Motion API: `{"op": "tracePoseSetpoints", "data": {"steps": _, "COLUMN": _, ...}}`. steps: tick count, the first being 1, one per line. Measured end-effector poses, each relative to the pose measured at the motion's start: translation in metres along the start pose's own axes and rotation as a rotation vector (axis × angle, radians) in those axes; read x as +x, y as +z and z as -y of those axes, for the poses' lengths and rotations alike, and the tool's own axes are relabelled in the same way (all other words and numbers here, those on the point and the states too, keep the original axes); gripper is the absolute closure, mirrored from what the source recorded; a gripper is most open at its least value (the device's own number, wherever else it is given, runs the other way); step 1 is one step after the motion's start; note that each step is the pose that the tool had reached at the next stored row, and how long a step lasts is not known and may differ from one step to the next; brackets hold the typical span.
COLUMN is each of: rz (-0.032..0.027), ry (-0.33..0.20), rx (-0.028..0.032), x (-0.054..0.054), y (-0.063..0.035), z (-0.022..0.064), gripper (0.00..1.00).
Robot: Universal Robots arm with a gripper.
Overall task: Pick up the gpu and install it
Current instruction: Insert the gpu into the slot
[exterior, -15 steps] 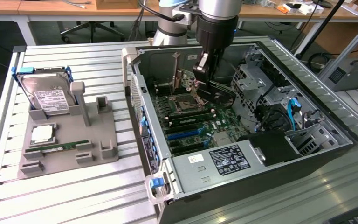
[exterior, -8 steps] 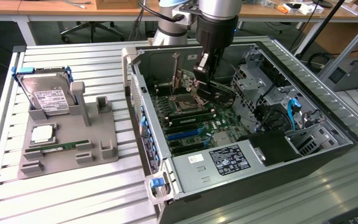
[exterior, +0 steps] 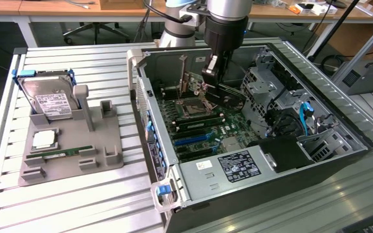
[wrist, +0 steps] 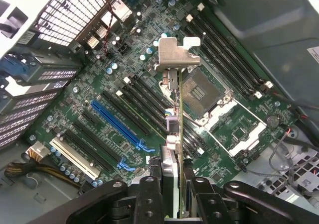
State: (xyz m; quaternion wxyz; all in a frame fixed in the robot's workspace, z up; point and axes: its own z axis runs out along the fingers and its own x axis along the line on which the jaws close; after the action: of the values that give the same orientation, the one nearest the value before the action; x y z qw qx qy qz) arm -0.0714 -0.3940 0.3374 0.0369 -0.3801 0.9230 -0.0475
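My gripper [wrist: 174, 186] is shut on the gpu [wrist: 180, 109], which the wrist view shows edge-on as a thin card running away from the fingers [wrist: 149, 194]. Its silver-grey metal bracket [wrist: 177, 52] is at the far end. The card hangs above the motherboard [wrist: 99, 84], over the black slots between the blue slot [wrist: 115, 126] and the CPU socket [wrist: 200, 88], apart from the board. In the exterior view my gripper [exterior: 211, 83] reaches down into the open computer case [exterior: 238, 167] with the dark gpu [exterior: 227, 92] below it.
On the exterior view's left a grey fixture [exterior: 102, 145] holds a silver hard drive [exterior: 50, 99], a CPU [exterior: 44, 140] and a green memory stick [exterior: 60, 154]. Drive cages and blue cables [exterior: 303, 116] crowd the case's right side. A fan grille [wrist: 79, 10] borders the motherboard.
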Motion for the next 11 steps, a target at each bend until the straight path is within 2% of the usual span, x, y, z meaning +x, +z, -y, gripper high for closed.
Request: {"op": "tracePoseSetpoints", "data": {"steps": 11, "rz": 0.0019, "ry": -0.02, "rx": -0.0002, "x": 0.0, "y": 0.0, "z": 0.0, "gripper": 0.73}}
